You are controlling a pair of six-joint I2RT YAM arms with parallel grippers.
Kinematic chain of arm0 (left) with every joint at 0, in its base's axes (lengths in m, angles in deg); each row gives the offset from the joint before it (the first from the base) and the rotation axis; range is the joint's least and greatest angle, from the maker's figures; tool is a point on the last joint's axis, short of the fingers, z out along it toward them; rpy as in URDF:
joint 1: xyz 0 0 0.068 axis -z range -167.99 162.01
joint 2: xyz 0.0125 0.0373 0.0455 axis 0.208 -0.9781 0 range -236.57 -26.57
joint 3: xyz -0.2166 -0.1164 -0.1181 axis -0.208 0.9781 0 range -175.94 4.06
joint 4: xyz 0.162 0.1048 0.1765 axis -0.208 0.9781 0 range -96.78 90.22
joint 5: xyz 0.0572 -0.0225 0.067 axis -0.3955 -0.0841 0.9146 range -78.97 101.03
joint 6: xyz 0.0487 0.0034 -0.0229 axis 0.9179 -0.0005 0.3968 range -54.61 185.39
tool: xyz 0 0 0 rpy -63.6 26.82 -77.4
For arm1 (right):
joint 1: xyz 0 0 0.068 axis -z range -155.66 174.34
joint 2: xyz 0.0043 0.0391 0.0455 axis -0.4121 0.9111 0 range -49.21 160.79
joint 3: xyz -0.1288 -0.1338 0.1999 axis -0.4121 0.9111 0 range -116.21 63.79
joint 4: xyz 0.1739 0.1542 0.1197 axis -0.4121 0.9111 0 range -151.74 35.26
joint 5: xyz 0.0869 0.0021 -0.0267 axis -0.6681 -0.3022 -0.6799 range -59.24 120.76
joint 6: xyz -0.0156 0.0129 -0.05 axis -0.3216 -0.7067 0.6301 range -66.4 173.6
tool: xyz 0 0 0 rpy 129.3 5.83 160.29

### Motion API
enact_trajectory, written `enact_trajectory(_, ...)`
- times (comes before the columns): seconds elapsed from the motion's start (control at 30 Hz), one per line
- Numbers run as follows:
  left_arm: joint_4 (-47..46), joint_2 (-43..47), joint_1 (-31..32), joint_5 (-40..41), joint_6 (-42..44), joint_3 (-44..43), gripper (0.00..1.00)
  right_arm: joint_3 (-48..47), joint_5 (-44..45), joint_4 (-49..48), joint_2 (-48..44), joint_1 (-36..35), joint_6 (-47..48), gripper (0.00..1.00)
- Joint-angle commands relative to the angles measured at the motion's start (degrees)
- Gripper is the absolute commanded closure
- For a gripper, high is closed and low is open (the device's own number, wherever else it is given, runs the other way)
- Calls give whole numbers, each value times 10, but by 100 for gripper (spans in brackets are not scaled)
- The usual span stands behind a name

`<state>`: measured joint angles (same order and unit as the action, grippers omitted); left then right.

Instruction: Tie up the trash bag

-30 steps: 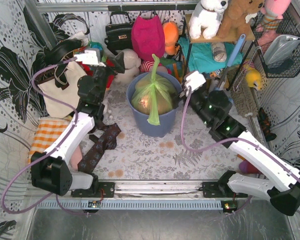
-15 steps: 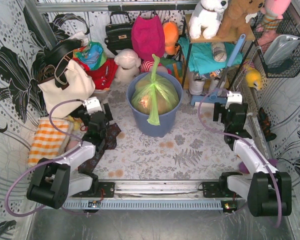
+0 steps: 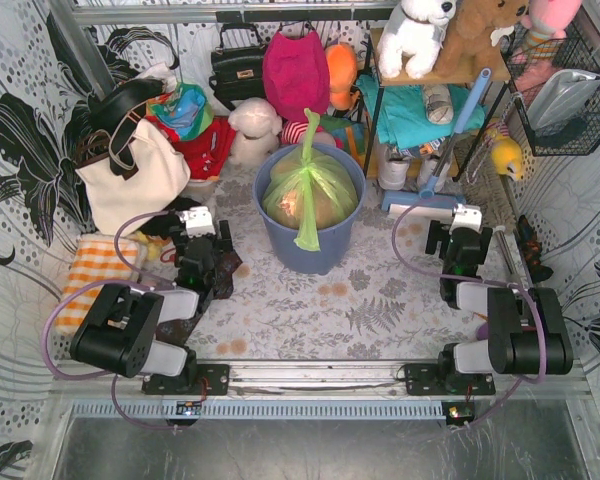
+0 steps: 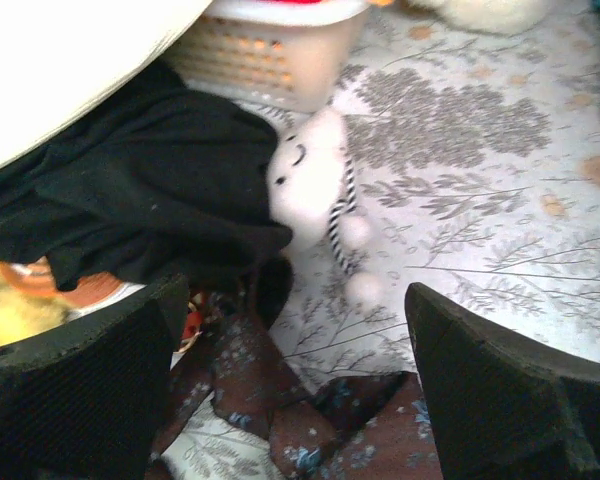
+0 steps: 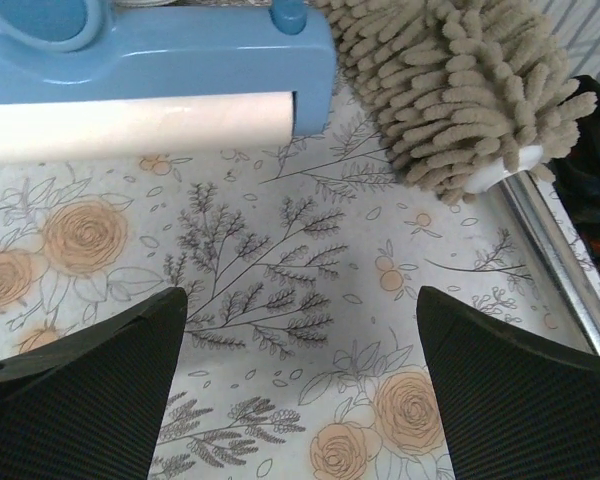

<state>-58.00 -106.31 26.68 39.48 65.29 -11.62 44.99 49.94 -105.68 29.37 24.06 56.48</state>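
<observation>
While my L gripper point(image 4: 295, 395) & R gripper point(image 5: 300, 385) sit spread, empty, trash bag point(image 3: 305, 195) knot may slip: thin plastic.

place: staged home corner | cues: plush toys point(image 3: 417, 35), handbags point(image 3: 238, 66), floral tablecloth point(image 3: 320, 310)

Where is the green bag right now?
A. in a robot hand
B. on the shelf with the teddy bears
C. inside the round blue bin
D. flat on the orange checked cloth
C: the green bag sits in the blue bin, with its top poking up above the rim.
</observation>
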Motion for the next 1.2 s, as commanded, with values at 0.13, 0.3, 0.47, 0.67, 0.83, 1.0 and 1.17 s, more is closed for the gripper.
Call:
enact_trajectory(0.13,-131,5,-23,-102,8,27,2,52,-107,-137,-19,4,-15,3)
enact_trajectory(0.3,-163,7,-55,-169,-6,48,2,85,-133,-278,48,3,-6,3)
enact_trajectory(0.47,-257,-41,-85,-227,-12,74,2,85,-131,-313,90,3,-9,3)
enact_trajectory(0.67,-215,-41,-87,-179,-31,54,2,76,-122,-307,94,3,-10,3)
enact_trajectory(0.83,-189,-44,-93,-162,-48,39,2,76,-123,-307,94,3,-10,3)
enact_trajectory(1.0,-188,-44,-93,-163,-48,38,2,76,-123,-307,94,3,-11,3)
enact_trajectory(1.17,-187,-44,-93,-163,-48,38,2,76,-123,-307,94,3,-10,3)
